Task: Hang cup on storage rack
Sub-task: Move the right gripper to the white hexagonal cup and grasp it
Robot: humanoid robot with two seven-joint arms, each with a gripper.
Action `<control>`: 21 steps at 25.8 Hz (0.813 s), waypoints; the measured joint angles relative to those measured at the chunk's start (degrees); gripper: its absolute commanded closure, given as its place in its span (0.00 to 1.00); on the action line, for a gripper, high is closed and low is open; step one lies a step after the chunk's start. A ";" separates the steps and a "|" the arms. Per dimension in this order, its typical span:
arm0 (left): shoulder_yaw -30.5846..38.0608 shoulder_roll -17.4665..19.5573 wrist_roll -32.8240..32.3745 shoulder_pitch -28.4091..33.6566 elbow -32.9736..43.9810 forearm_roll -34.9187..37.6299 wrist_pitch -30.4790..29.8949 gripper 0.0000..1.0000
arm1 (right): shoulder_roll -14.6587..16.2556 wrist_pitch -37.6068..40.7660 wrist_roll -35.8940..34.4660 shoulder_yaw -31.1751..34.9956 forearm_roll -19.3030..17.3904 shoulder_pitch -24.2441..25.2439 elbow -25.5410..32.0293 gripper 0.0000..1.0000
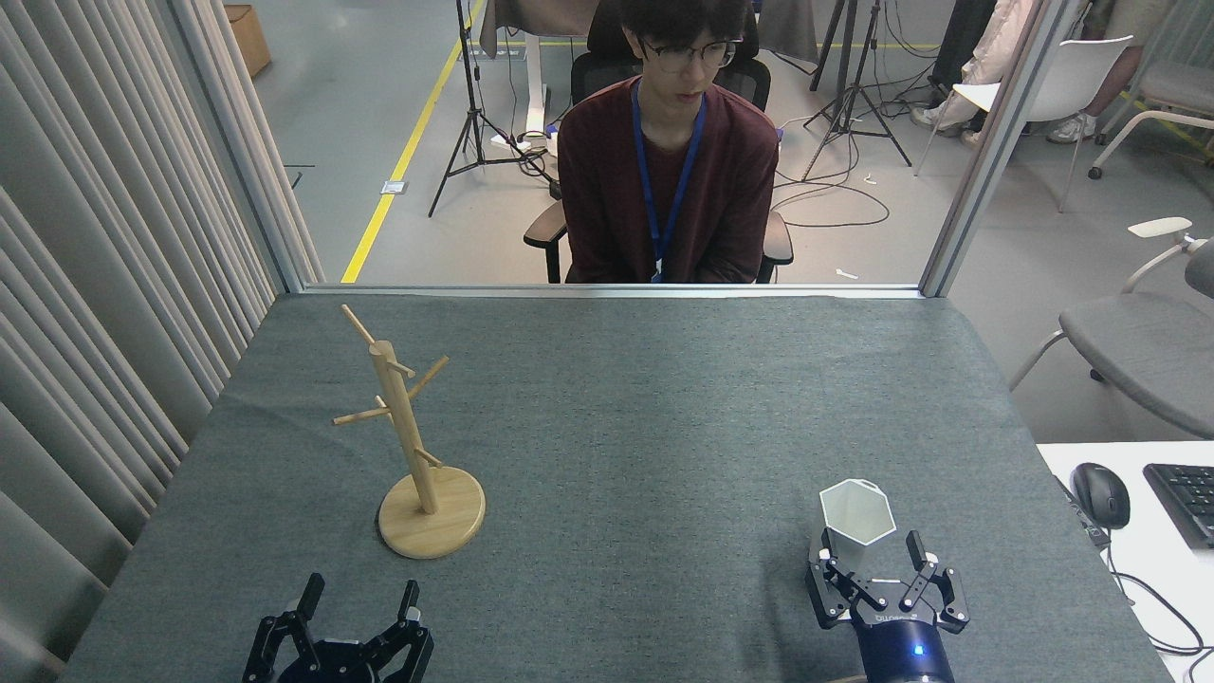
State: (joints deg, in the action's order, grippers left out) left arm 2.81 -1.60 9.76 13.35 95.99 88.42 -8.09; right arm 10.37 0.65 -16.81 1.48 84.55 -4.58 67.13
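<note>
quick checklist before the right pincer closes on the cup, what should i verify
1. Right pincer open: ok, jaws spread.
2. Pincer lined up with the cup: cannot tell; its fingers reach the cup's near side, but whether they straddle the wall or the loop tab is hidden.
3. Cup upright on the table: ok, open mouth faces up.
4. Storage rack upright with free pegs: ok, nothing hangs on it.
5. Path from cup to rack: ok, only bare cloth lies between them.
6. Left pincer out of the way: ok, open, near the table's front edge, in front of the rack base.
</note>
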 measured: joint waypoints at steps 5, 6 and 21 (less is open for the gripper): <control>0.02 0.01 0.11 0.01 0.06 0.00 -0.14 0.01 | -0.15 0.03 -0.13 -0.13 0.02 -1.51 -1.77 0.01; 0.03 0.01 0.12 0.02 0.07 0.00 -0.17 0.01 | -0.19 0.07 -0.16 -0.23 0.02 -1.81 -2.14 0.01; 0.04 0.10 0.47 0.01 0.08 0.00 -0.27 0.01 | -0.58 -0.26 -0.30 -1.56 0.05 -4.09 -6.12 0.01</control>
State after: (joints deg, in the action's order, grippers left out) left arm 2.85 -1.50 10.23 13.36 96.08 88.41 -8.36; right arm 9.80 0.39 -17.11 -0.07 84.60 -8.67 61.01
